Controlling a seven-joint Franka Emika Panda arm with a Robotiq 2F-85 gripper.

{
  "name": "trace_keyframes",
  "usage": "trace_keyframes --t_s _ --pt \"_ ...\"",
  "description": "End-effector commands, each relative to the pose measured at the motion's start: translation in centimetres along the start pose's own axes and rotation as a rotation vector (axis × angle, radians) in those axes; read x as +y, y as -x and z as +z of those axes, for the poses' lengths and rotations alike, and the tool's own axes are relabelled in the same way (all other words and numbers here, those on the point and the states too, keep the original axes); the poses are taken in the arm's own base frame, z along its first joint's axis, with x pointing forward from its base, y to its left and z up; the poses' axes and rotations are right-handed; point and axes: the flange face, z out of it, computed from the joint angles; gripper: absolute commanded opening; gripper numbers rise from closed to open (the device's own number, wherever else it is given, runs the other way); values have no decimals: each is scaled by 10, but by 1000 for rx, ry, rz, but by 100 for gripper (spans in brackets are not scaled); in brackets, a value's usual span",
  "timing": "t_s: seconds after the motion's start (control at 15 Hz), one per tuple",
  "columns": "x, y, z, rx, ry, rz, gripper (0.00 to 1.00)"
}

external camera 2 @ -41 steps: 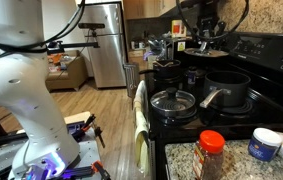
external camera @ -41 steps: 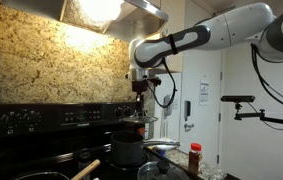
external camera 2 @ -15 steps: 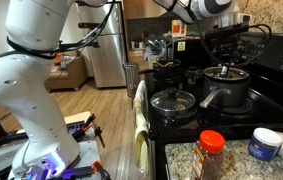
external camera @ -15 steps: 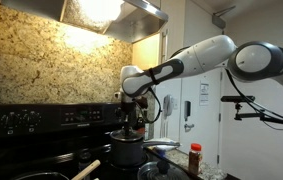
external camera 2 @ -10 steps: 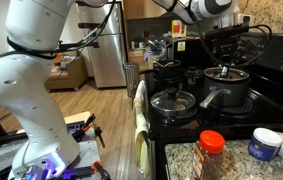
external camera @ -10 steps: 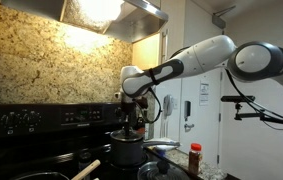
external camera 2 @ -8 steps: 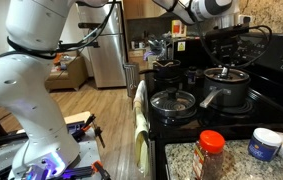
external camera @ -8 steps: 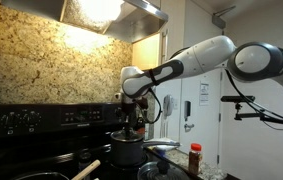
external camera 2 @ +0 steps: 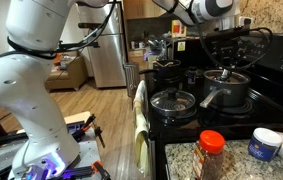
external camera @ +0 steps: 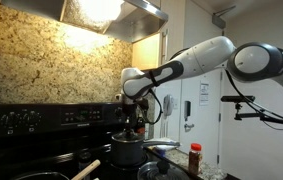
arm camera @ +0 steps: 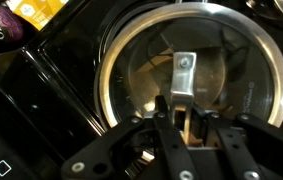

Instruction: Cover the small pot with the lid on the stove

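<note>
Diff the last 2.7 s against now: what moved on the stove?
The arm swung down, carrying the lid onto the small pot; it has sat there for the last second. The claw straddles the lid's handle; release can't be judged. The covered front pan and spice jar stayed put.

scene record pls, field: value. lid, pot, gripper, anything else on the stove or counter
lid: glass with a metal rim, sitting on the small pot
small pot: dark, on the stove, long handle
gripper: above the lid, fingers either side of the lid handle, appears shut on it
lidded pan: beside the small pot
counter: spice jar, white tub
task state: pot looks covered, lid not yet released
</note>
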Motion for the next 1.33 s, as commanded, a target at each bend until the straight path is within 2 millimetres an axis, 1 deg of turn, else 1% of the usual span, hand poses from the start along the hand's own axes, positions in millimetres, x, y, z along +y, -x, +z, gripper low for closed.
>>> trace_keyframes --t_s 0.0,0.2,0.33,0.47,0.53,0.67,0.87,1.0,1.13,1.27 --pt "2 2 -8 22 17 -18 54" --pt "-1 3 -16 26 22 -20 73" --pt "-7 5 -28 23 4 -18 86" --pt "-20 10 -41 -5 -50 -37 98" --pt "-30 14 -49 -31 -66 -52 100" --pt "-51 24 -64 -92 -88 -78 100" --pt "-85 42 -79 -161 -112 -77 100" --pt "-109 56 -84 -137 -118 -90 100" --pt "-127 64 -85 -86 -118 -58 100" --pt "-145 73 -79 -23 -125 -2 100"
